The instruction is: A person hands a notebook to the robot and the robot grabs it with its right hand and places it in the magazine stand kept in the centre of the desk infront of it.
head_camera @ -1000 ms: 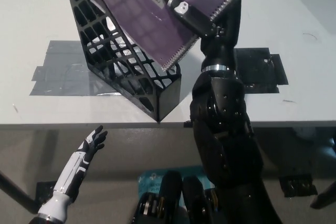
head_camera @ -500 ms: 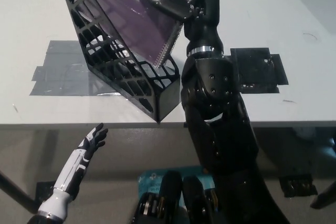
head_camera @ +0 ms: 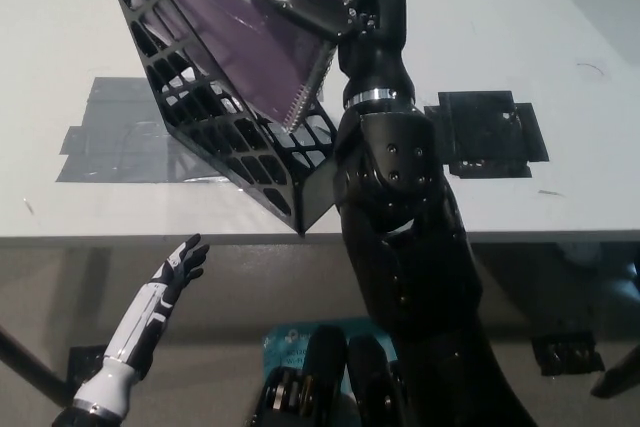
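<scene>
A purple spiral-bound notebook [head_camera: 255, 42] is tilted and sits partly inside the top of the black lattice magazine stand [head_camera: 220, 137] on the white desk. My black right hand [head_camera: 310, 2] is shut on the notebook's upper right edge, with fingers lying over its cover. The spiral edge points down and right, toward the stand's near corner. My white left hand [head_camera: 178, 272] rests open below the desk's front edge at the lower left.
The stand stands on grey tape patches [head_camera: 110, 132] on the white desk [head_camera: 540, 37]. Black tape [head_camera: 490, 132] lies to the right of my arm. The desk's front edge [head_camera: 150, 239] runs across the middle of the view.
My right hand has carried the notebook up and left, moving it further over the stand. The left hand has hardly moved.
</scene>
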`<state>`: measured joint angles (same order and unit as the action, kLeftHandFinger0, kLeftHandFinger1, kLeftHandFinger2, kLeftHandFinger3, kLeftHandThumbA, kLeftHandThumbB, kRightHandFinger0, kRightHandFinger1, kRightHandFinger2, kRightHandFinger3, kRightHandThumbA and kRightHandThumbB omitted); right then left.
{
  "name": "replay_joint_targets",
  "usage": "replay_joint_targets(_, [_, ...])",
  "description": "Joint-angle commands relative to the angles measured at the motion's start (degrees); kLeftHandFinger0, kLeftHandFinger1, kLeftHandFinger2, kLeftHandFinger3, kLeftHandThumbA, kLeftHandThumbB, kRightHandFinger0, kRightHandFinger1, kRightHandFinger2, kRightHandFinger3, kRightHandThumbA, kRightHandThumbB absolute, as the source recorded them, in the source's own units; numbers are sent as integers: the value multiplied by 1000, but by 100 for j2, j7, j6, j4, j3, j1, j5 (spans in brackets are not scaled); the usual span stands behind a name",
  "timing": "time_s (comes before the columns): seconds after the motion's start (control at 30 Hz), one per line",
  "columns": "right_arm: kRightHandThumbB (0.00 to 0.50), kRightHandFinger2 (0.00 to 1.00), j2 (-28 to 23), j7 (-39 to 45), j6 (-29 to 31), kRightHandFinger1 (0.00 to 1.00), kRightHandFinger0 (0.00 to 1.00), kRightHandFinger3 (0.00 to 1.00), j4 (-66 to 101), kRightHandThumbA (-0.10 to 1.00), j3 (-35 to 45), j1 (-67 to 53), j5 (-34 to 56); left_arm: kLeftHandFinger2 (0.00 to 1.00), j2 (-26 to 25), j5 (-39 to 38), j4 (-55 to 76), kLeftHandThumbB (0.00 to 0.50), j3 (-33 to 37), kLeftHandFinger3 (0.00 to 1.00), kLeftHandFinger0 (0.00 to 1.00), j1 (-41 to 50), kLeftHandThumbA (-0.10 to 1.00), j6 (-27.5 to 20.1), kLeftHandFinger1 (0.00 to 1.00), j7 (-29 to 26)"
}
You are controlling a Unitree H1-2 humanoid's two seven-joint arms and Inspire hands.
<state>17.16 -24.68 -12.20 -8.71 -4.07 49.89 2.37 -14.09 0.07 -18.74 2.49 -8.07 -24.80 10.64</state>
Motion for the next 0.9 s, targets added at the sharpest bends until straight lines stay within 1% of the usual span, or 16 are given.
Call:
replay_joint_targets(0.0, [0,15,100,177,-59,7,247,27,30,637,-60,436,-205,1000,-138,-91,128,500,-61,1000,1000,-181,1000,-132,1000,89])
replay_joint_targets(0.03, [35,181,41,382,-176,109,209,187,4,661,-85,428,-101,1000,-139,-107,147,500,-62,1000,1000,-185,1000,-112,1000,98])
replay_joint_targets(0.07, [94,505,-33,564,-402,346,257,536,31,730,-171,409,-83,1000,-133,-134,160,500,-66,1000,1000,-181,1000,-84,1000,105])
replay_joint_targets(0.1, [224,1000,-129,751,-745,825,568,1000,66,761,-261,438,-68,1000,-127,-161,135,500,-67,1000,1000,-217,1000,-79,1000,116])
replay_joint_targets(0.13, [224,1000,-149,793,-824,825,568,1000,74,761,-276,448,-63,1000,-125,-166,127,500,-67,1000,1000,-228,1000,-79,1000,119])
replay_joint_targets(0.17, [259,1000,-234,943,-1107,1000,1000,1000,118,734,-381,483,-75,1000,-126,-175,110,500,-68,1000,1000,-233,1000,-87,1000,124])
replay_joint_targets(0.2, [265,1000,-302,1064,-1254,1000,1000,1000,153,699,-459,503,-80,1000,-126,-193,108,500,-70,1000,1000,-240,1000,-86,1000,134])
replay_joint_targets(0.23, [262,1000,-317,1088,-1269,1000,1000,1000,158,698,-476,505,-82,1000,-127,-198,108,500,-71,1000,1000,-243,1000,-86,1000,137])
replay_joint_targets(0.33, [217,1000,-336,1089,-1230,1000,1000,1000,117,568,-453,531,-84,1000,-139,-132,132,500,-71,1000,1000,-262,1000,-25,1000,102])
replay_joint_targets(0.43, [203,1000,-376,1079,-1321,1000,1000,1000,133,552,-465,589,-186,1000,-159,-125,140,500,-70,1000,1000,-306,1000,-5,1000,111])
replay_joint_targets(0.53, [198,1000,-396,1089,-1418,1000,1000,1000,187,585,-469,590,-254,1000,-158,-110,184,500,-69,1000,1000,-300,1000,37,1000,100])
replay_joint_targets(0.6, [223,1000,-392,1092,-1469,1000,1000,1000,241,689,-439,589,-275,1000,-157,-94,164,500,-64,1000,1000,-313,1000,25,1000,90])
replay_joint_targets(0.63, [223,1000,-390,1094,-1473,1000,1000,1000,254,689,-430,589,-282,1000,-156,-95,146,500,-61,1000,1000,-323,1000,8,1000,91])
replay_joint_targets(0.67, [240,1000,-377,1096,-1473,1000,1000,1000,286,749,-407,584,-295,1000,-157,-112,93,500,-58,1000,1000,-343,1000,-43,1000,104])
replay_joint_targets(0.8, [242,1000,-412,1112,-1432,1000,1000,1000,400,846,-438,574,-419,1000,-142,-149,111,500,-65,1000,1000,-334,1000,3,1000,106])
replay_joint_targets(0.87, [249,1000,-491,1163,-1324,1000,1000,1000,478,944,-481,582,-480,1000,-141,-128,103,500,-66,1000,1000,-347,1000,-7,1000,92])
